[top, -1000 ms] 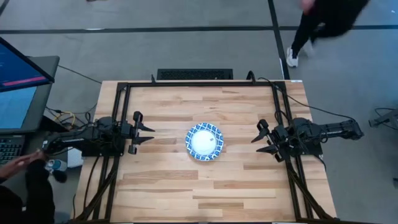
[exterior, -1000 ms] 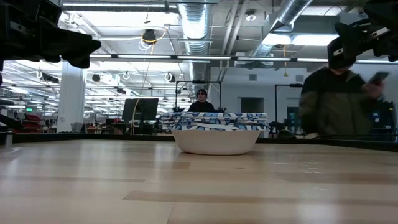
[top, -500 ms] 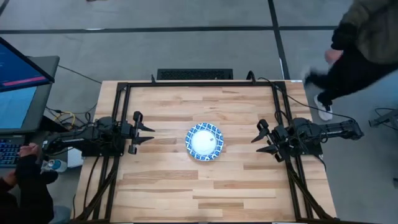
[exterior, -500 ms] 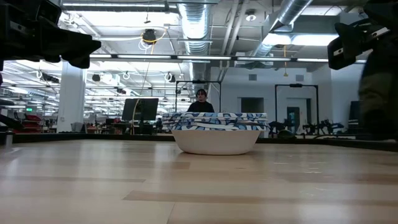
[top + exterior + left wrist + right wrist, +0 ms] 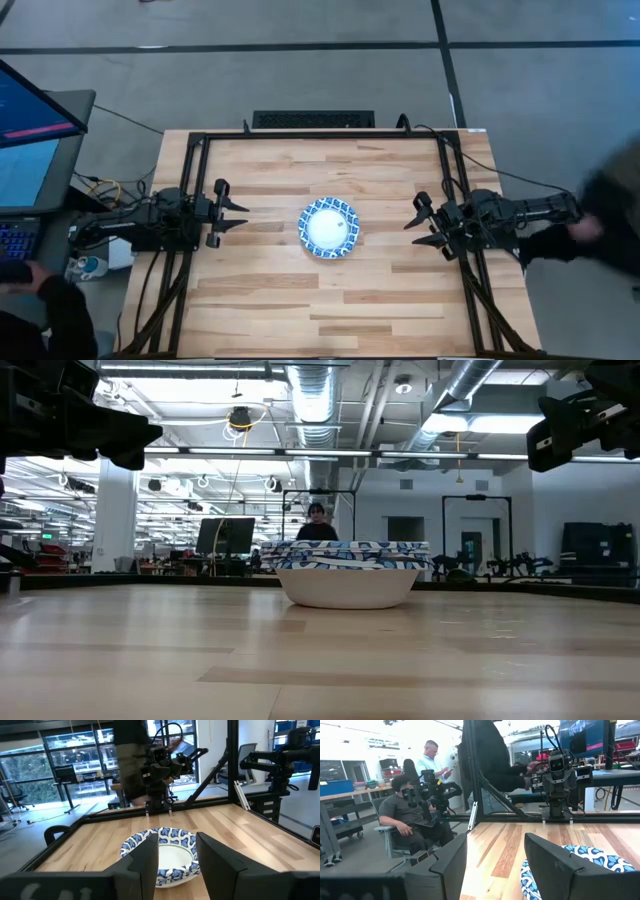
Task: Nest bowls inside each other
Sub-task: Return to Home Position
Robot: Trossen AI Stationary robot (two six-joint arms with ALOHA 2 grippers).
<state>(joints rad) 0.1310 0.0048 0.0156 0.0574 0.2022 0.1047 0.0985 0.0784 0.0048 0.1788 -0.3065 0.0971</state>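
A stack of nested bowls (image 5: 329,227), white inside with a blue-and-white patterned rim, stands on its base at the middle of the wooden table; it also shows in the low view (image 5: 347,572), the left wrist view (image 5: 160,855) and the right wrist view (image 5: 580,870). How many bowls are in the stack I cannot tell. My left gripper (image 5: 238,213) is open and empty at the table's left edge, pointing at the stack. My right gripper (image 5: 413,226) is open and empty at the table's right edge, pointing at the stack.
A black frame (image 5: 320,135) runs along the table's far and side edges. A person's dark sleeve (image 5: 600,215) shows beyond the right edge, another person's arm (image 5: 40,300) at the near left by a monitor (image 5: 30,130).
Both arms and the bowl stack have kept still. A person beyond the table's far right corner has walked along the right side toward the near end.
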